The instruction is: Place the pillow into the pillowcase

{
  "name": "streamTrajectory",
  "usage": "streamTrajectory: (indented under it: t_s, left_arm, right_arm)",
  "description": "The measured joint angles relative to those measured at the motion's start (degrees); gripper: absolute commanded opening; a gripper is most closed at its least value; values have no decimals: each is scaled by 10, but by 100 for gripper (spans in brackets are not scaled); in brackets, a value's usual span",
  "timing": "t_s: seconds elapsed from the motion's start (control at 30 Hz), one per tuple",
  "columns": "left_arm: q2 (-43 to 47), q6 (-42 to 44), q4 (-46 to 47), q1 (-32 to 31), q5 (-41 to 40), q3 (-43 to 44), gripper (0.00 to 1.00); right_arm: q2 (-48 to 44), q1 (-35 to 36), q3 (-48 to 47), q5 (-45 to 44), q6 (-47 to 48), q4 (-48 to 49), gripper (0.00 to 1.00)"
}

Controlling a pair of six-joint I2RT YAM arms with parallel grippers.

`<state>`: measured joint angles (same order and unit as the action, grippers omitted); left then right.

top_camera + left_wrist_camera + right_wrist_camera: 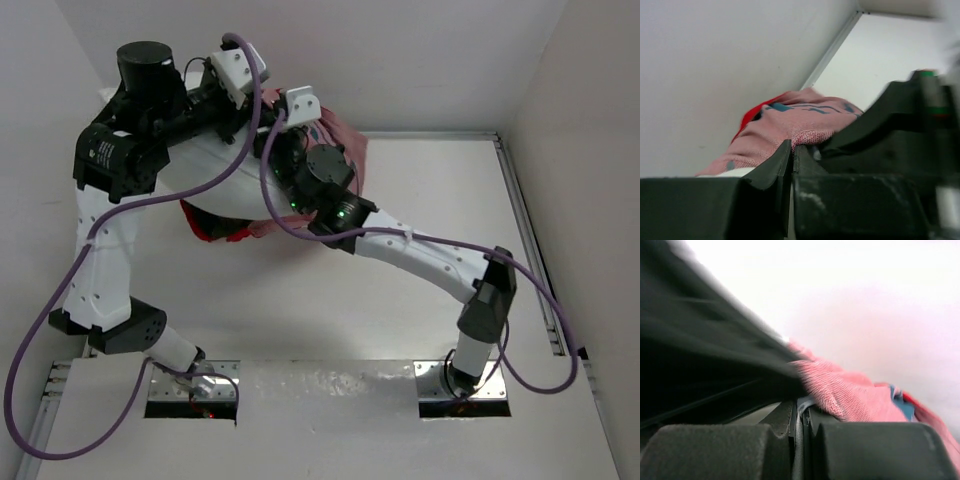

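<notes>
Pillowcase [795, 117] hangs crumpled, pinkish and fuzzy with teal patches.

No text can be read; the white logo [101, 150] on the left arm [105, 260] is too small.

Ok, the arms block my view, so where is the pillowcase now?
In the top view the pillowcase hangs above the far middle of the table, partly hidden beneath the left end effector and right end effector, both shut at its fabric.
</notes>
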<state>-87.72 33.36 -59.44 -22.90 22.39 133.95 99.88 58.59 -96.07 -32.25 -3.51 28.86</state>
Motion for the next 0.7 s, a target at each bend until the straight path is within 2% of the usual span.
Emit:
streamTrajectory:
  t_s: [0.13,0.3,0.43,0.7]
  left_arm:
    - [-3,-13,-15,0,-26,23,0]
    - [-40,-38,-29,-6,-60,58,0]
    - [-55,-48,-28,-9,-80,67,0]
    - [-54,-52,-36,-15,-130,71,0]
  right_arm:
    - [56,-33,-49,-43,11,-9,0]
    - [59,-102,-44,-29,-43,-97,0]
    - [59,-120,-57,-18,-69,-158,0]
    - [7,-137,15,-85,-126,-212,0]
